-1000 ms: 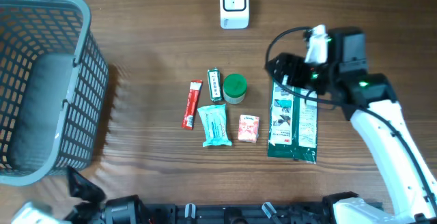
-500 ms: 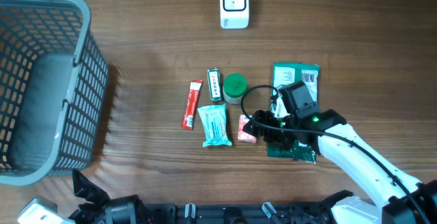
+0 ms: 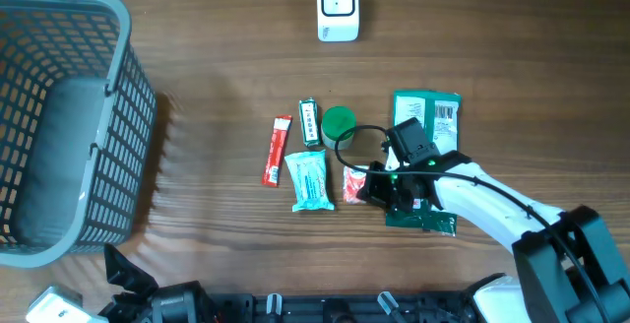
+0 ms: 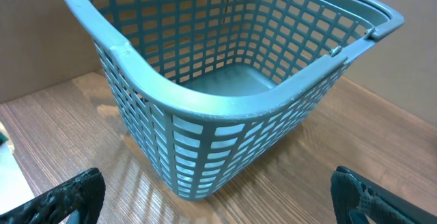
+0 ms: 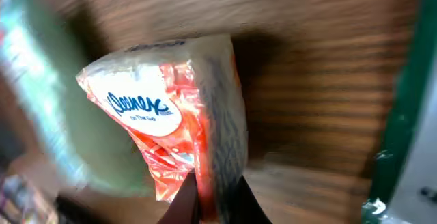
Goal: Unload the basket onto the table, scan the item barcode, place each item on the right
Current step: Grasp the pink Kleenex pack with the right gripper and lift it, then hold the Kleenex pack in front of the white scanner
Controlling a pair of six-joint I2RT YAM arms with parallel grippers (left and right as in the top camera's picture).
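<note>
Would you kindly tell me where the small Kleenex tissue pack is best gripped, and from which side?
I would pinch the tissue pack by its thin edge nearest the green pouch, coming down from above: it is a flat, soft pack, and the right tool is shut on that edge.

I'm working what looks like a mock shop checkout laid out on a wood-grain tabletop (image 3: 217, 47). A small white barcode scanner (image 3: 337, 6) stands well beyond my right pincer (image 3: 372, 187), and a grey-blue plastic shopping basket (image 3: 59, 4) sits far off to the pincer's side. Close around the pincer lie small retail goods in their wrappers: a Kleenex tissue pack (image 5: 157, 128) at its tips, snack bars (image 3: 277, 151) and a green-lidded tub (image 3: 339, 123) near it, and a green pouch (image 3: 438, 111) with a printed barcode just beside it.
</note>
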